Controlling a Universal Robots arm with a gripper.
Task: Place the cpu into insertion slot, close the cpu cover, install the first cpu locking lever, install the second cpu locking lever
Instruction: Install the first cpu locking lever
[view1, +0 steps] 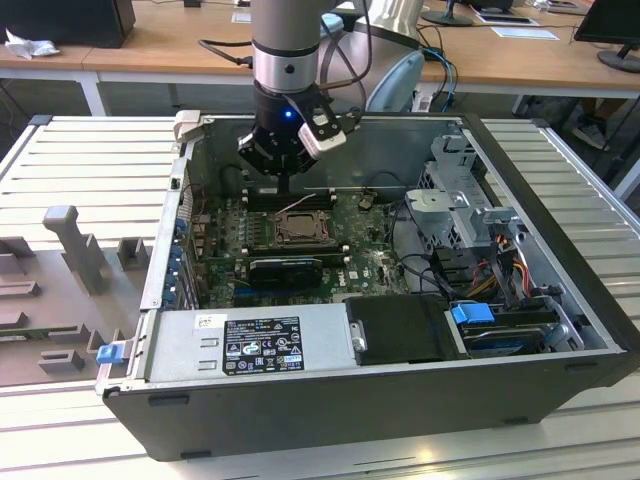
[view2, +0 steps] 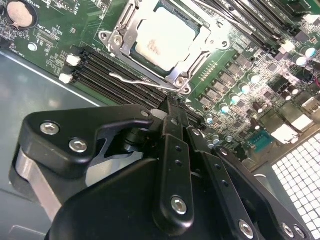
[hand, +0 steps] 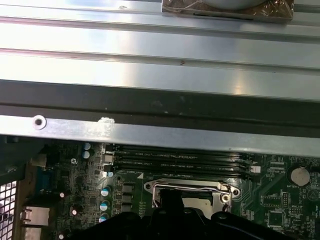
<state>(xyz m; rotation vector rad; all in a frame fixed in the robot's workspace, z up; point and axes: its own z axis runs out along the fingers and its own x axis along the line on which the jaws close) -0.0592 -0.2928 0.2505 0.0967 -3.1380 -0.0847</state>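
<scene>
The hand (view1: 285, 185), black and bolted with silver screws, hangs inside the open computer case (view1: 540, 180) just above the motherboard (view1: 225, 240); its fingers (view2: 172, 150) are pressed narrow together, gripping nothing. Just beyond the fingertips in the second wrist view, the cpu (view2: 162, 42), a pale silver square with a matte metal top, sits in its socket with the cpu cover (view2: 120, 37), a thin silver frame, closed flat around it. A thin wire locking lever (view2: 131, 78) lies beside the socket, next to the black memory slots (view2: 105, 70). The green board carries round capacitors. The dark grey case rests on a counter (view1: 70, 160) of ribbed aluminium slats; wooden desks (view1: 170, 45) stand behind.
</scene>
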